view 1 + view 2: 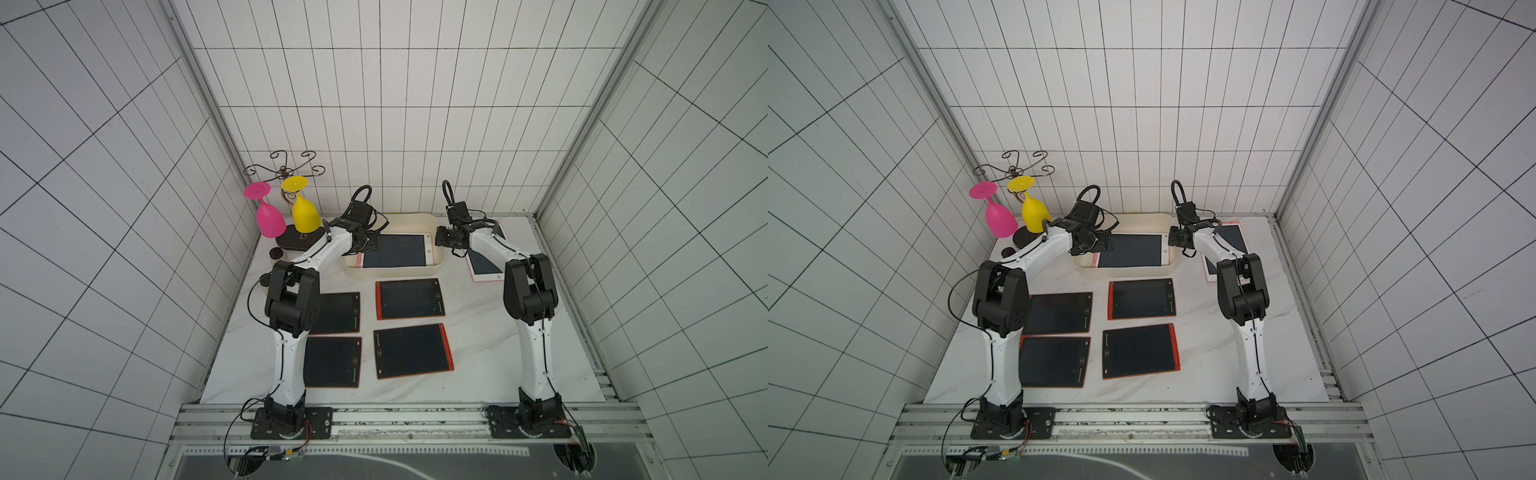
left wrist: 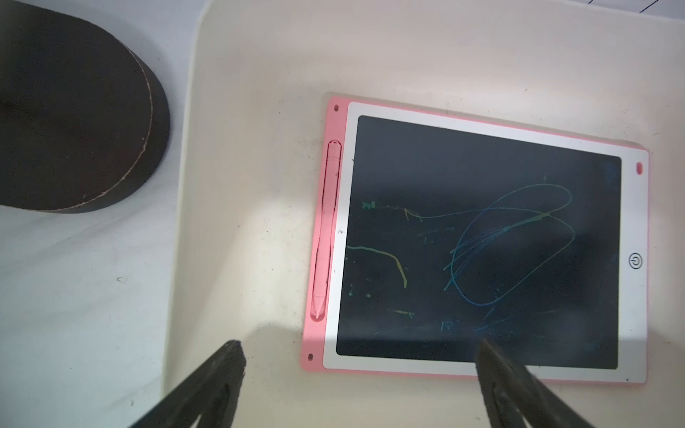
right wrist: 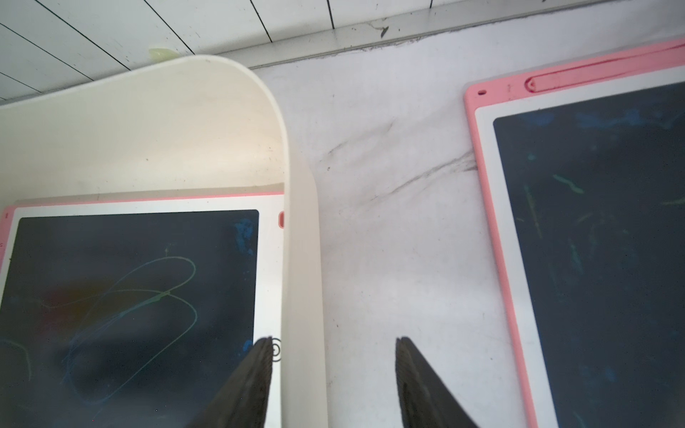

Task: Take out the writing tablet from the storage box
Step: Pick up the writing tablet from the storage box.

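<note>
Pink writing tablet (image 1: 395,250) lies along storage box (image 1: 390,272); left gripper (image 2: 359,346), right gripper (image 3: 333,342) gape empty.

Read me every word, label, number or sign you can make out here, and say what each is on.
Power symbol, a circle with a stroke, no letters: on the white bezel of the pink writing tablet in the storage box.
Round logos and edge print on the orange-edged tablets: too small to read.
No other words or numbers can be read.
</note>
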`<state>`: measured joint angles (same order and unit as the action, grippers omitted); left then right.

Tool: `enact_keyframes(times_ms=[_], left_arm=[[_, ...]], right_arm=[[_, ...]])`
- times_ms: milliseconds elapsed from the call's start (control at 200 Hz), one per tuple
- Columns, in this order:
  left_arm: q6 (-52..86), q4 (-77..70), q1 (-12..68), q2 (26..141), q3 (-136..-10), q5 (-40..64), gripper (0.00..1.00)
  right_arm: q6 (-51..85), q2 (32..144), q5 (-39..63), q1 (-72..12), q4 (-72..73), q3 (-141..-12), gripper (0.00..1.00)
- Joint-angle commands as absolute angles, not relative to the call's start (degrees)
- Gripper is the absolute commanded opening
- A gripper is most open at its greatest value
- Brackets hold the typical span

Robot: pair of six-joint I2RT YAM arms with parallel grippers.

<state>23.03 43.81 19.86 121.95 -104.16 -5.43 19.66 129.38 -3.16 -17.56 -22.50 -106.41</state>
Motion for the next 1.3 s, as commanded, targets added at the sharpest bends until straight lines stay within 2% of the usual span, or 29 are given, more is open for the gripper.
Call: enact_keyframes(times_ms=[0,260,420,540,600,690,1300], left_arm=[[22.5,44.0,20.3,123.4,-106.3,-6.8,0.97],[22.6,44.0,20.2,125.6,-107.5,-6.7,0.97],[22.7,44.0,20.2,126.9,-108.2,-6.4,0.97],[22.8,44.0,20.2,127.7,-108.5,-6.4,0.97],[22.7,43.9,20.2,127.9,-108.6,-6.4,0.97],[22.7,43.9,20.2,128.3,-109.0,-6.2,0.97],[23.7,42.8,20.1,132.5,-110.5,-3.6,0.97]], right_arm=[[18.1,131.6,-4.3,-18.5,-24.5,-111.7,0.52],[17.4,134.3,-5.4,-19.1,-26.0,-114.1,0.34],[17.6,134.9,-5.6,-19.2,-26.3,-114.3,0.29],[17.6,135.2,-5.7,-19.2,-26.4,-114.3,0.19],[17.6,135.3,-5.6,-19.2,-26.3,-114.3,0.18],[17.7,135.4,-5.5,-19.2,-26.3,-114.3,0.00],[18.3,135.2,-5.9,-19.2,-26.0,-114.3,0.00]])
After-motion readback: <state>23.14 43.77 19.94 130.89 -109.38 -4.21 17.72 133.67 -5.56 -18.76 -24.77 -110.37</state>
